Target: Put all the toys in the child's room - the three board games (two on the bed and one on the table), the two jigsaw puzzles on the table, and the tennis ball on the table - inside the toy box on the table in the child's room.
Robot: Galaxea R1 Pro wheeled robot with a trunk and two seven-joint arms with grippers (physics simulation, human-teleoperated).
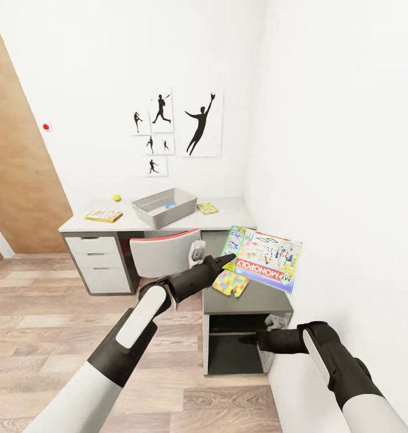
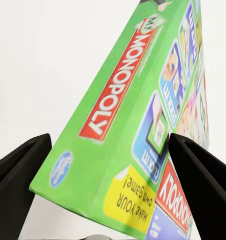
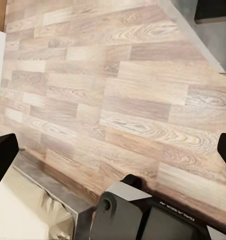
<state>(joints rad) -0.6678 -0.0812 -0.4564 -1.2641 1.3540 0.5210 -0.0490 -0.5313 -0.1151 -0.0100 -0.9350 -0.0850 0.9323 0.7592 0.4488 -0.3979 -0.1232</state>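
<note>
Wooden plank flooring [image 1: 35, 313] spreads below both arms, and an L-shaped grey desk [image 1: 240, 300] fills the white-walled corner ahead. Nearest, the right hand [image 1: 252, 338] hangs low in front of the desk's open lower compartment, carrying nothing; its fingers stand apart at the edges of the right wrist view, with only floor between them. Higher up, the left hand [image 1: 228, 260] grasps the Monopoly board game [image 1: 265, 258] by its green edge and holds it tilted in the air over the near wing of the desk. In the left wrist view the box [image 2: 138, 130] sits between the two dark fingers [image 2: 198, 185]. Just beneath the box, a colourful jigsaw puzzle [image 1: 231, 282] lies on the desk. Farther back, on the desk's long wing, stands the grey toy box [image 1: 163, 207], with a second puzzle [image 1: 207, 208] just to its right, the tennis ball [image 1: 116, 197] to its left and another board game [image 1: 103, 215] near the left end.
</note>
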